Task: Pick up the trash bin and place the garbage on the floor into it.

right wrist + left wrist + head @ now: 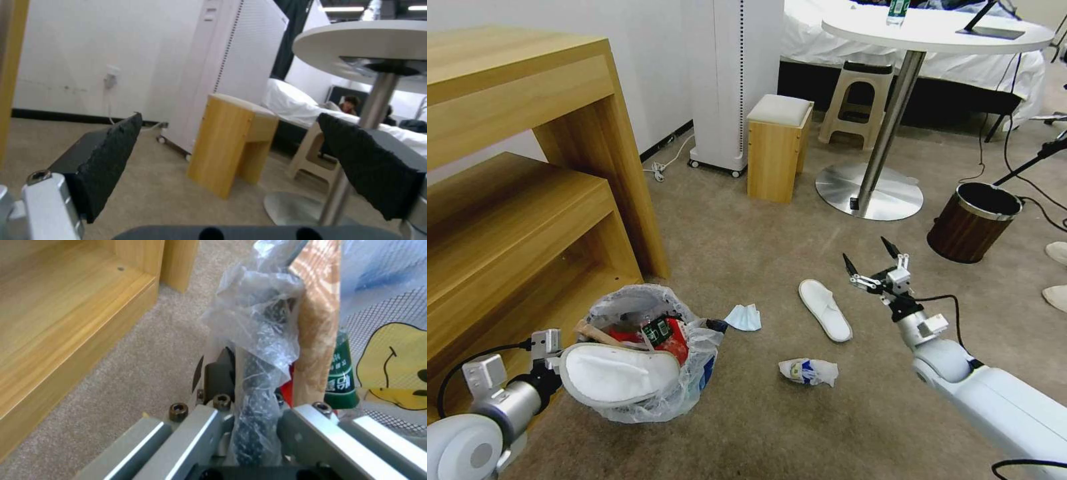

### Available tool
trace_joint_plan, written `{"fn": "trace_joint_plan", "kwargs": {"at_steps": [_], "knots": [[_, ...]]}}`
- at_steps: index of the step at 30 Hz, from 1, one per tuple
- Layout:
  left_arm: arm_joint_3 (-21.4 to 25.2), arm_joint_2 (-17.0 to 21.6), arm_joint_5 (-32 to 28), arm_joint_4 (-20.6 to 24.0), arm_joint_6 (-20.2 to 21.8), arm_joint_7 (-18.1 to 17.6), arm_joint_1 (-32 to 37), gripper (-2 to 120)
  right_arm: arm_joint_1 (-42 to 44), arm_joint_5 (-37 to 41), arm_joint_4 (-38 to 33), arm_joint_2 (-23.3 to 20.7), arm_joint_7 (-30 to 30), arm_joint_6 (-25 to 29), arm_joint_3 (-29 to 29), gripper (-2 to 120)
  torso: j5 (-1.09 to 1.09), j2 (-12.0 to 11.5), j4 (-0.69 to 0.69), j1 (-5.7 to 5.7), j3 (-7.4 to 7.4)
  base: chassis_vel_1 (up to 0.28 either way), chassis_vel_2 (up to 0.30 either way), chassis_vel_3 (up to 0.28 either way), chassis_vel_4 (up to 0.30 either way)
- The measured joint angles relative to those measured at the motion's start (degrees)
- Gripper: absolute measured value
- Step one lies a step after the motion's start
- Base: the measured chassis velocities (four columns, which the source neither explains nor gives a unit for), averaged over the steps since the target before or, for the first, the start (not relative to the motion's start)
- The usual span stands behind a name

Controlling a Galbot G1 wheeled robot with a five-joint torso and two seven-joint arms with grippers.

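Head high, downward; wrists low, close.

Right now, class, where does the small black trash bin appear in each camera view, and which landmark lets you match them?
Head view: the trash bin sits lower left, beside the wooden shelf unit.
Left wrist view: its bag-lined rim runs up the centre, clamped in the jaws of the left gripper.
Right wrist view: aimed elsewhere, at the wooden stool.
Shared landmark: the beige carpet.

Beige carpet floor (pixel 747 240) w/ 1 white slipper (pixel 825 309), blue mask (pixel 744 318), crumpled cup (pixel 808 371).
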State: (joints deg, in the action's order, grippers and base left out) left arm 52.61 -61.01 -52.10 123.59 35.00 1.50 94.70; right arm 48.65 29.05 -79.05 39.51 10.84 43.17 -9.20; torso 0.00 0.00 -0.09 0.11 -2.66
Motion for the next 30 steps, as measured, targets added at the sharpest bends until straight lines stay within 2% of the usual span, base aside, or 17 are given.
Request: {"fn": "trace_joint_plan", "kwargs": {"at_steps": [11, 30], "knots": [[0.1, 0.3, -0.1, 0.4, -0.2, 0.2, 0.2, 0, 8.9, -1.8, -0.2, -0.4, -2.2, 1.0, 9.6, 100, 0.0, 0.0, 0.0, 0.0, 0.0, 0.0, 0.0, 0.0, 0.0], [0.6, 0.3, 0.1, 1.0, -0.8, 0.8, 1.2, 0, 10.1, -2.0, 0.8, -0.2, -4.6, 1.5, 10.9, 99, 0.0, 0.0, 0.0, 0.0, 0.0, 0.0, 0.0, 0.0, 0.0]]}}
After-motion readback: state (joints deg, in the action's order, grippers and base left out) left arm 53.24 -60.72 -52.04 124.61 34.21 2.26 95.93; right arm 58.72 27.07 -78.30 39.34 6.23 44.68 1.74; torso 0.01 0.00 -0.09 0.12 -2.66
